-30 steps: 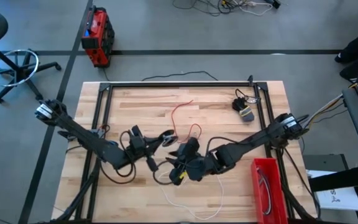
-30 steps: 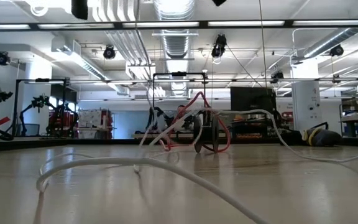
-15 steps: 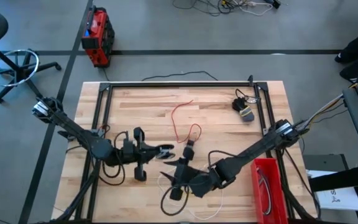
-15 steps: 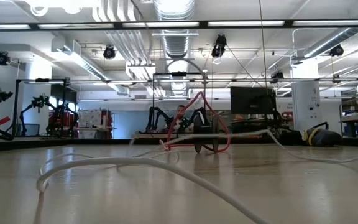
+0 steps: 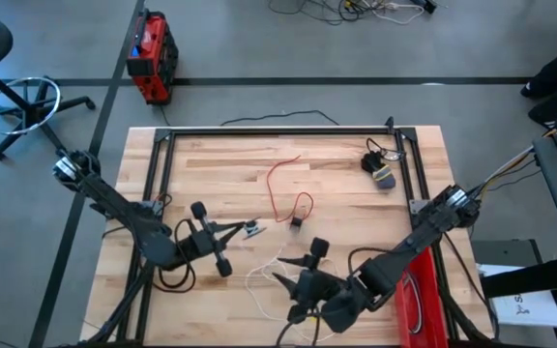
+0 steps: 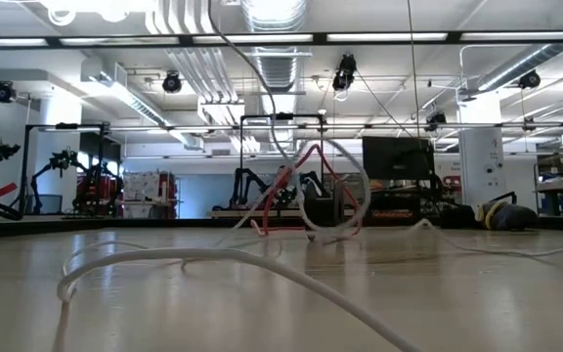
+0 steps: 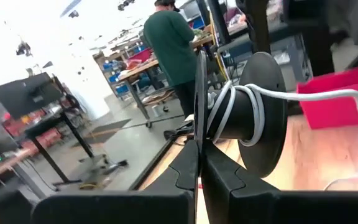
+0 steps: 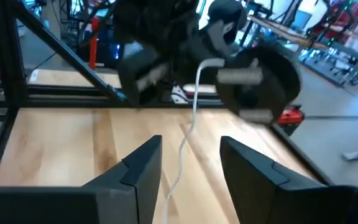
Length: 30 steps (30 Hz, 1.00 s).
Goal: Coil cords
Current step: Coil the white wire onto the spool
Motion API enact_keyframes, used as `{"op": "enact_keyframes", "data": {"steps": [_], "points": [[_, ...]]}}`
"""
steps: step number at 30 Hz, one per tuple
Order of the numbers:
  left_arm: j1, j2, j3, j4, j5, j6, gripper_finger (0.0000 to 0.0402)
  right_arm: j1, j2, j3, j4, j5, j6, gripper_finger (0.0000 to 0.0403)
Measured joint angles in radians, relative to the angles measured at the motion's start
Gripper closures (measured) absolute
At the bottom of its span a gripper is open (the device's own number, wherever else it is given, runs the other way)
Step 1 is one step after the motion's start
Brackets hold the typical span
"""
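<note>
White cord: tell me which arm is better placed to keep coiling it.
Left. Its pincer is shut on the rim of a black spool, with the white cord already wrapped around it. The right pincer is open beside the loose loops.

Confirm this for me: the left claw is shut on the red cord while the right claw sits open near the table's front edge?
Not quite. The left wrist view shows the left claw shut on the black spool's rim, not the red cord. The right claw is indeed open.
</note>
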State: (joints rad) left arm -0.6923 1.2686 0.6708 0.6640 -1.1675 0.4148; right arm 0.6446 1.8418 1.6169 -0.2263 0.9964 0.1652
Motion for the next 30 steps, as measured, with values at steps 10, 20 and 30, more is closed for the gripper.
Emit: {"op": "enact_keyframes", "data": {"steps": [10,20,30], "points": [[-0.028,0.014,0.0,-0.001,-0.001,0.108,0.0401,-0.068,-0.001,0.016,0.026,-0.06,-0.216,0.025],[-0.033,0.012,0.0,0.001,0.023,-0.013,0.0401,-0.115,-0.001,0.031,0.021,-0.111,-0.174,0.0278],[-0.023,0.009,-0.028,0.197,0.072,-0.169,0.0401,-0.104,0.076,0.018,0.015,-0.167,0.068,0.0298]]}}
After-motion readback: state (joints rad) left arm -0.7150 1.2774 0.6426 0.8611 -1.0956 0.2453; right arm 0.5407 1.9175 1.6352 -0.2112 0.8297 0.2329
